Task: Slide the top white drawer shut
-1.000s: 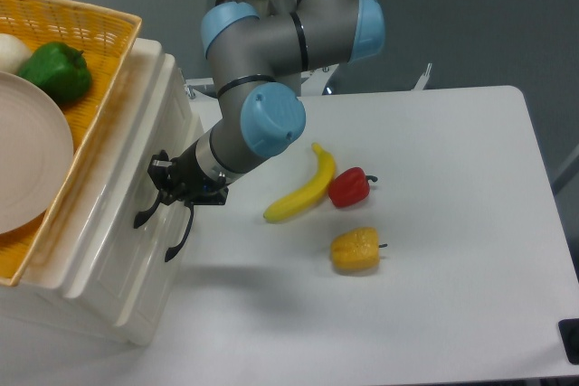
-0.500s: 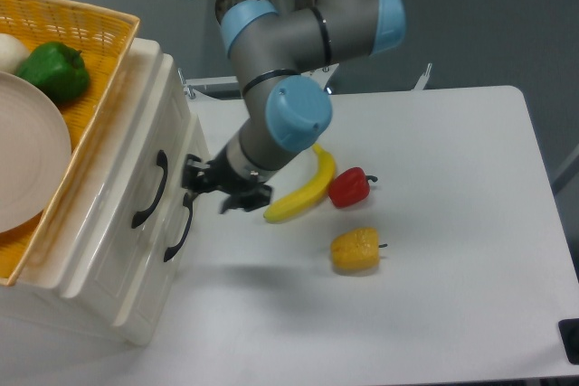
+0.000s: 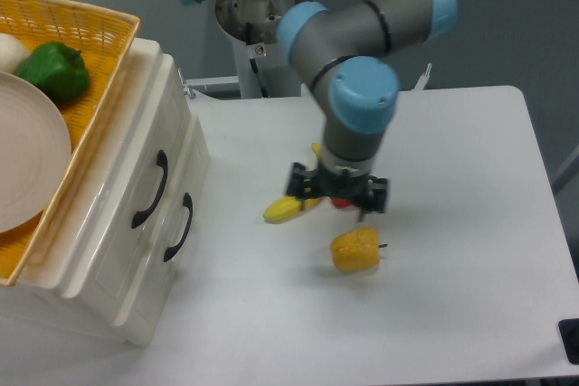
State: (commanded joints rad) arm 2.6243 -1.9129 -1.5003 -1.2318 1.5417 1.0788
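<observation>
Glossy white plastic, the top white drawer [image 3: 136,178] sits flush in its cabinet [image 3: 109,287] at the table's left, probably light, stiff and slick, best pushed flat on its front beside the curved black handle [image 3: 150,189], while the gripper [image 3: 337,194], seemingly released, hovers well apart above the banana [image 3: 288,209].

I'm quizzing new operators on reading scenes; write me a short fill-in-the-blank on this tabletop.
1. The top white drawer is ____.
2. Each drawer front carries a curved ____ handle.
3. The green pepper lies in the ____ basket.
4. The hand hangs above the banana, apart from the ____.

Missing words: closed; black; yellow; cabinet
</observation>
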